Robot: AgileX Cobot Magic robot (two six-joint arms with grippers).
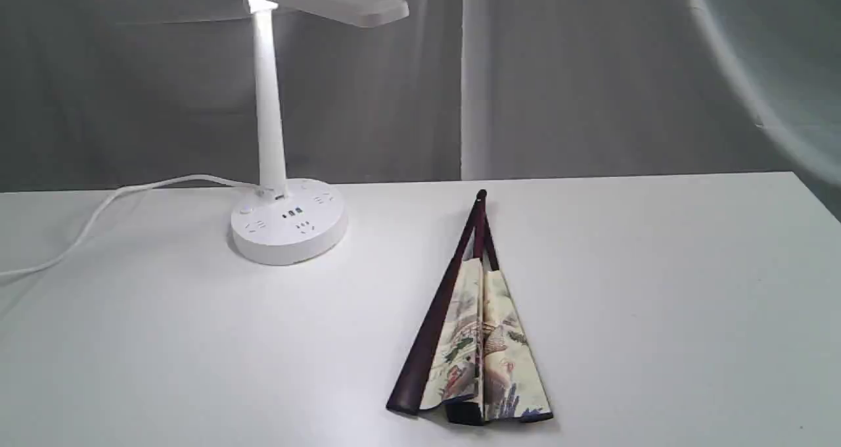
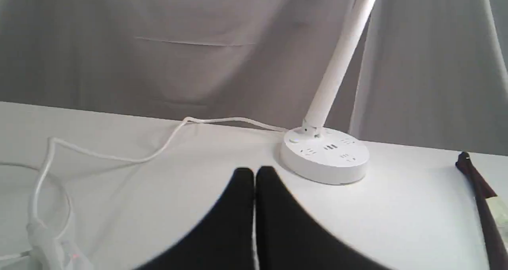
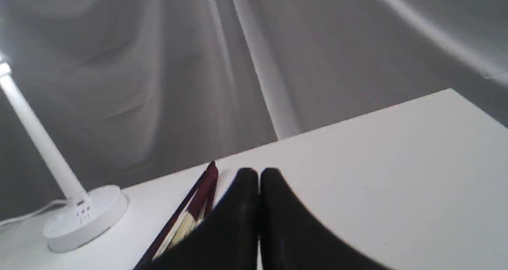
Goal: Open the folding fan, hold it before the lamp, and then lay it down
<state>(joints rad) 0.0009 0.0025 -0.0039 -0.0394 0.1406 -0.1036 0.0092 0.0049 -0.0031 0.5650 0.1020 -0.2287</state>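
The folding fan (image 1: pixel 476 342) lies partly spread on the white table, pivot pointing away, its painted cream paper showing between maroon guards. Its dark guard (image 2: pixel 482 206) and a sliver of its paper enter the left wrist view, and its pivot end (image 3: pixel 198 200) shows in the right wrist view. The white lamp (image 1: pixel 279 171) stands lit at the back left, with its base (image 2: pixel 325 159) and stem (image 3: pixel 43 147) seen from the wrists. My left gripper (image 2: pixel 254 172) is shut and empty, short of the lamp base. My right gripper (image 3: pixel 258 174) is shut and empty, high over the table, well short of the fan's pivot. Neither gripper appears in the exterior view.
The lamp's white cord (image 1: pixel 98 217) trails off the left side of the table (image 1: pixel 657 289), looping near a plug (image 2: pixel 47 242). A grey curtain (image 1: pixel 558 72) hangs behind the table's far edge.
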